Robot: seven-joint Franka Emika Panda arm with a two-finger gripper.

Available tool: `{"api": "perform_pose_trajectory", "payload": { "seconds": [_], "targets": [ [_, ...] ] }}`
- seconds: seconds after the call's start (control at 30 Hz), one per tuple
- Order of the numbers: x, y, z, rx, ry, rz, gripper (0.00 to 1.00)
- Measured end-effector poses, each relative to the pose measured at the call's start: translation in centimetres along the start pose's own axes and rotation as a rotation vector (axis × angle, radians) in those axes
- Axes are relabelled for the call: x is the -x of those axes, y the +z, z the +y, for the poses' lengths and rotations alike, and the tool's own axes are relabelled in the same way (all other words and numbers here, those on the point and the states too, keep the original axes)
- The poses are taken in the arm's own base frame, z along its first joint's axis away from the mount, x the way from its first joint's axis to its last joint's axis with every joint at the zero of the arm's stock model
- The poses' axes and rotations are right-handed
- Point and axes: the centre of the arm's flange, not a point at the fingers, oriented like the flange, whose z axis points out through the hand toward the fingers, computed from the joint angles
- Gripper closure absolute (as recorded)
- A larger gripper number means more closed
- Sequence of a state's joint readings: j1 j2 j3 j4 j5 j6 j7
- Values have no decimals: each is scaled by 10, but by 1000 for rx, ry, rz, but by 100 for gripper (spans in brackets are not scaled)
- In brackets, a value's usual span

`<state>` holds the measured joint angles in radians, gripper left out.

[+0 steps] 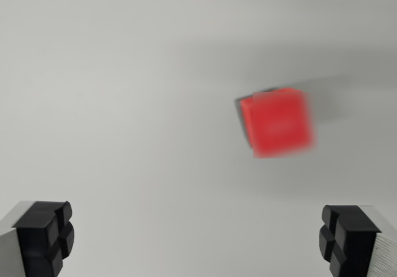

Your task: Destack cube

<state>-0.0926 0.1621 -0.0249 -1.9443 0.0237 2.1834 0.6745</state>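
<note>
Plain pale table (124,90) across the whole wrist view, bare and even, with open room on every side of the one thing lying on it. No table edge in sight.

Gripper (198,240) spread wide: one black fingertip (44,236) at the bottom corner on the wrist view's left, the other at the bottom corner on the wrist view's right, a broad stretch of bare table between them. Nothing pinched, nothing touched by either pad.

Red cube (280,123) blurred, well above the fingertips in the picture and toward the wrist view's right, nearer the line of the right-hand pad than the left. Apart from both pads, not between them. Turned slightly, so that a narrow side face shows on its left beside the larger face. A thin dark sliver along its upper left edge, possibly a second block underneath or only shadow; too smeared to tell. Soft grey shadow trailing from the cube up toward the right.
</note>
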Motion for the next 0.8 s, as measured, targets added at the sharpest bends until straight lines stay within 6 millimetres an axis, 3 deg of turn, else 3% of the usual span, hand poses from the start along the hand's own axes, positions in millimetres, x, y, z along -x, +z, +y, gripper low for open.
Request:
{"api": "perform_pose_trajectory", "payload": {
  "seconds": [0.8],
  "targets": [
    [-27,79,33,31,-158,-35,0]
  ]
}}
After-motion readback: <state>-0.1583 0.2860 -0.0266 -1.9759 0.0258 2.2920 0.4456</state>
